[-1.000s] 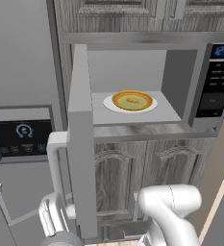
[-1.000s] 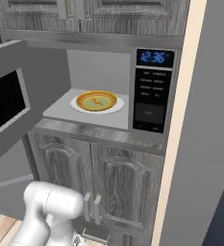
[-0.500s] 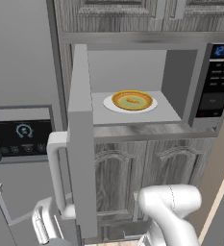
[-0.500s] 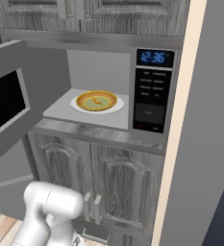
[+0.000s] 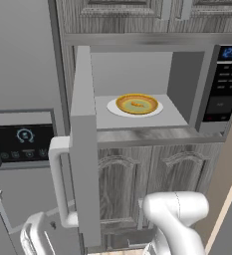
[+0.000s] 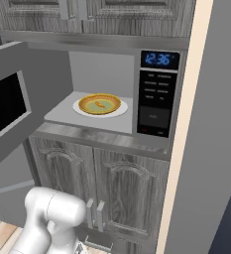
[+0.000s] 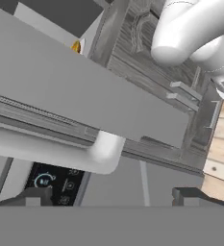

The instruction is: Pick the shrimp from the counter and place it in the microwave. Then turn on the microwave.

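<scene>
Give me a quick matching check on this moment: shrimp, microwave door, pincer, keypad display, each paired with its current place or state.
1 shrimp
2 microwave door
3 pincer
4 keypad display

a swung open
b lit blue
c in the yellow bowl inside the microwave
d open, by the door's bar handle

Pairs: 1-c, 2-a, 3-d, 4-b

The white arm folds low at its elbow, and the gripper [image 7: 112,196] has its jaws spread wide, holding nothing.
</scene>
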